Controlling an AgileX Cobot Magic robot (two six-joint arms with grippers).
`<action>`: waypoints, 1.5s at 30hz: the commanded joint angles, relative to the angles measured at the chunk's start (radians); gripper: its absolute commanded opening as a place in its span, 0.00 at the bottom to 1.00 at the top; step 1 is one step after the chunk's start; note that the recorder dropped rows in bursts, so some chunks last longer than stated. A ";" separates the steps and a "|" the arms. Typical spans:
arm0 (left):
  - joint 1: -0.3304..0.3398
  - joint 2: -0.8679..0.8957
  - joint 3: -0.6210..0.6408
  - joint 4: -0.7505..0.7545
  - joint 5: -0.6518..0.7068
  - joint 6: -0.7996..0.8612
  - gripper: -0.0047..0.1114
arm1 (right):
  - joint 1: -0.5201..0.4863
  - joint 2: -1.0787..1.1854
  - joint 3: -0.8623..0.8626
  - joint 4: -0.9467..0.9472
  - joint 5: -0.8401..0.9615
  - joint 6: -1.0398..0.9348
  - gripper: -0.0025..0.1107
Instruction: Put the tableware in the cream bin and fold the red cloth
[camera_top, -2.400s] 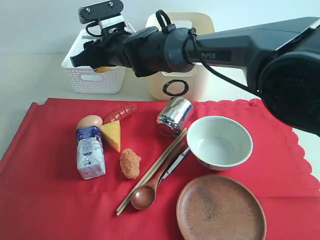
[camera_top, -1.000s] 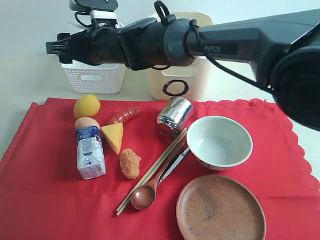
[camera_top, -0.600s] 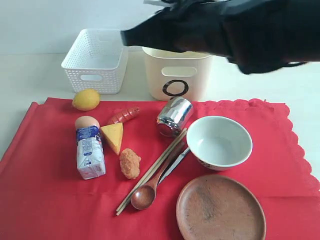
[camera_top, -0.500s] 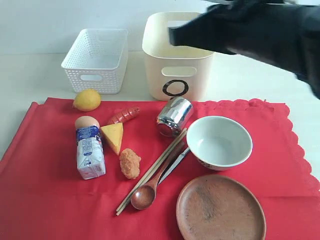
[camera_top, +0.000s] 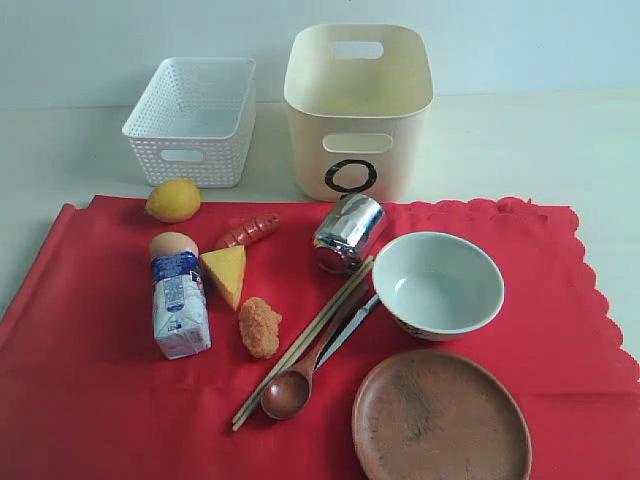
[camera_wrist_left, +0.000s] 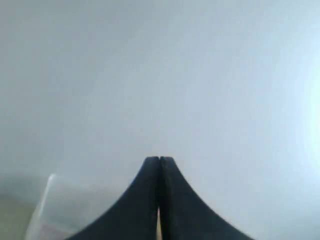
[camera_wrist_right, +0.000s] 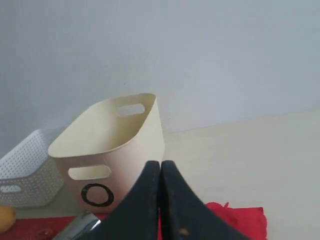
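A: Arms?

B: Left fingers (camera_wrist_left: 149, 180) pressed together, empty, facing blank wall. Right fingers (camera_wrist_right: 150, 186) also closed on nothing, raised and looking at the cream bin (camera_top: 358, 110). Neither arm shows in the exterior view.

A: Tableware?

B: All on the red cloth (camera_top: 90, 400), none in the bin as far as visible.

A: Risks?

B: Steel cup (camera_top: 349, 233) lies on its side: smooth and round, so it may roll or slip in a pinch. Chopsticks (camera_top: 300, 345), wooden spoon (camera_top: 290, 390) and metal-handled utensil (camera_top: 350, 328) lie bunched, so lifting one may drag the others. Brown plate (camera_top: 440, 415) is flat and low; the soft cloth could bunch beneath it. White bowl (camera_top: 438, 285) is glossy with a curved rim.
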 joint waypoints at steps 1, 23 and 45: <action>0.000 -0.004 -0.015 0.013 -0.240 0.003 0.05 | -0.003 -0.193 0.122 -0.037 -0.079 0.045 0.02; -0.004 1.346 -0.556 0.141 0.116 0.127 0.64 | -0.003 -0.383 0.135 0.005 -0.086 0.091 0.02; -0.023 1.982 -1.070 0.442 0.228 0.123 0.90 | -0.003 -0.383 0.135 0.005 -0.086 0.091 0.02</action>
